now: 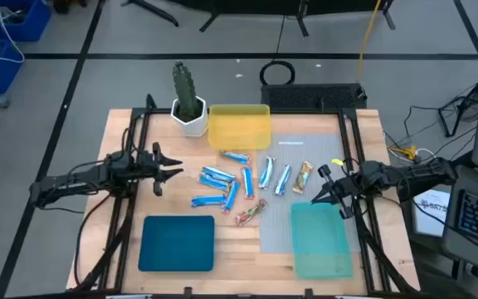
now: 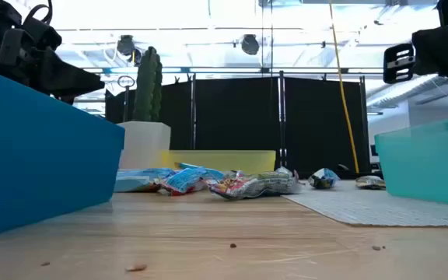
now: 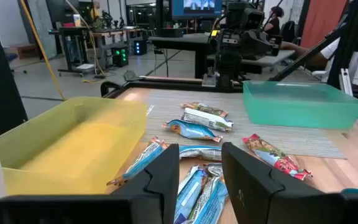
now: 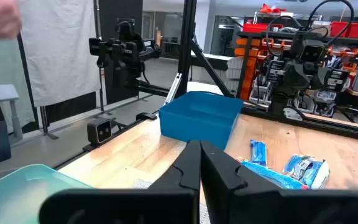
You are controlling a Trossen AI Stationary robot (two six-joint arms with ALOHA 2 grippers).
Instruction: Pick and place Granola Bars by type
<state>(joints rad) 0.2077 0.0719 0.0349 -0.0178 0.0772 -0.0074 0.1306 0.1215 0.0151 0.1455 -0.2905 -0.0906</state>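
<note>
Several blue-and-white granola bars (image 1: 232,184) lie flat and scattered in the table's middle, and show close in the left wrist view (image 3: 194,130). A tan bar (image 1: 304,177) lies to their right on a grey mat. A reddish bar (image 1: 250,213) lies nearer the front edge, between the dark teal tray and the mat. My left gripper (image 1: 177,171) hovers open just left of the pile, its fingers (image 3: 166,171) pointing toward the bars. My right gripper (image 1: 315,198) hovers shut at the pile's right side, above the light teal tray's far edge (image 4: 199,152).
A yellow tray (image 1: 239,126) sits behind the bars, a dark teal tray (image 1: 177,242) at front left, a light teal tray (image 1: 320,239) at front right on the grey mat (image 1: 285,149). A cactus in a white pot (image 1: 189,106) stands beside the yellow tray.
</note>
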